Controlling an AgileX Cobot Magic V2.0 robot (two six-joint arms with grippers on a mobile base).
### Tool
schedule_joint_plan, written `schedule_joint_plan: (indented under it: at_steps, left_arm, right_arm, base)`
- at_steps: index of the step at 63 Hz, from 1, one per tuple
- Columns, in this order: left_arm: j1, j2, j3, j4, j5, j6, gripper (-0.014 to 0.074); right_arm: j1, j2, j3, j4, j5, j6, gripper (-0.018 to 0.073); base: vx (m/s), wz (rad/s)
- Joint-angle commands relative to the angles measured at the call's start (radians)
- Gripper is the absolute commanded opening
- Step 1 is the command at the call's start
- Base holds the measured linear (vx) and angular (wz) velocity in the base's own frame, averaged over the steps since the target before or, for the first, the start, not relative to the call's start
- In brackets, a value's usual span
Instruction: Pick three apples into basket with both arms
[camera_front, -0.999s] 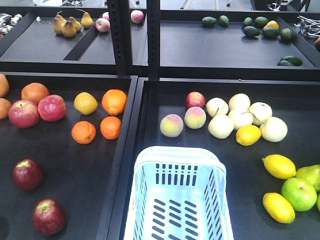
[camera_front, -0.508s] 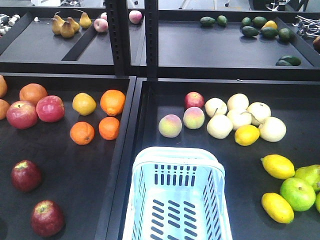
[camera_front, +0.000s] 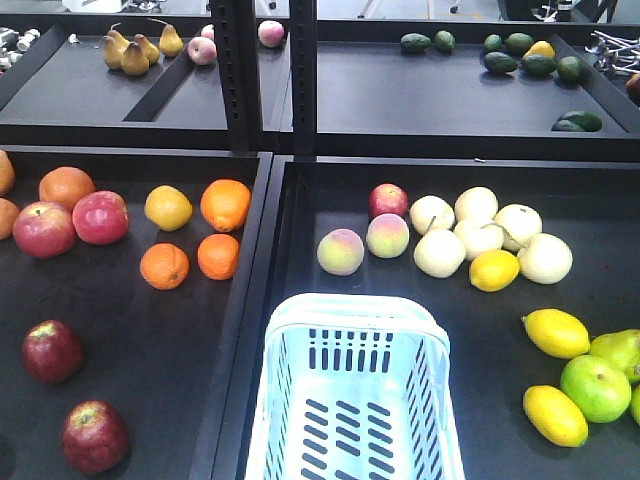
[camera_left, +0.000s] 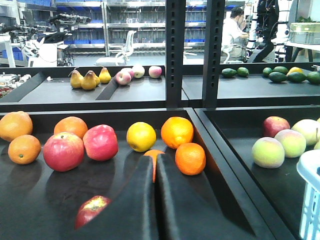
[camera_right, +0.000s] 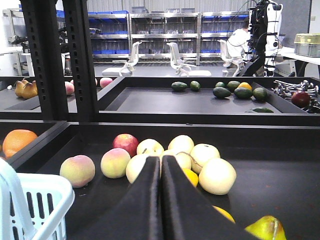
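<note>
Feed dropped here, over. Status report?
Left hand shut, empty. Right hand shut, empty. Light blue slotted plastic basket empty. Three dark maroon apples lying on black trays, nothing blocking.

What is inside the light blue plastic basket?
Nothing shows inside the light blue slotted plastic basket, only its bare bottom. Its near end runs past the picture's edge, so that part cannot be seen.

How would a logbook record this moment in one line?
left gripper: shut, empty | right gripper: shut, empty | basket: no fruit visible | apples: outside basket
</note>
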Motion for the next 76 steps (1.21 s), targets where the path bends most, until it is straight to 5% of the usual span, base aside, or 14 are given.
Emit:
schedule_joint_plan:
  at_steps: [1, 21, 34, 56, 63, 76]
  left_arm:
    - [-0.001, -0.001, -0.005, -0.009, -0.087, -0.005, -0.0006]
    - [-0.001, -0.001, -0.052, -0.013, -0.109, -0.043, -0.0006]
    - [-0.001, 0.065, -0.259, -0.013, 0.073, -0.113, -0.0006]
    - [-0.001, 0.451, -0.767, -0.009, 0.635, -0.07, -0.0006]
    - [-0.001, 0.538, -0.855, -0.009, 0.714, -0.026, -0.0006]
    - [-0.001, 0.587, -0.879, -0.009, 0.681, -0.022, -0.0003]
  right_arm:
    - [-0.003, -0.001, 0.011, -0.008, -0.078, 0.001, -0.0008]
    - [-0.003, -0.001, 0.011, -0.008, -0.078, 0.001, -0.0008]
    - [-0.003, -0.001, 0.011, -0.008, -0.078, 0.001, -0.0008]
    - [-0.003, -0.001, 0.011, -0.008, -0.077, 0.001, -0.0008]
    - [-0.003, -0.001, 0.011, -0.008, -0.077, 0.001, -0.0008]
    - [-0.003, -0.001, 0.011, -0.008, -0.077, 0.001, -0.0008]
  base:
    - [0.0, 0.0]
    - [0.0, 0.0]
    - [0.0, 0.0]
    - [0.0, 0.0]
    - [0.0, 0.0]
    - [0.0, 0.0]
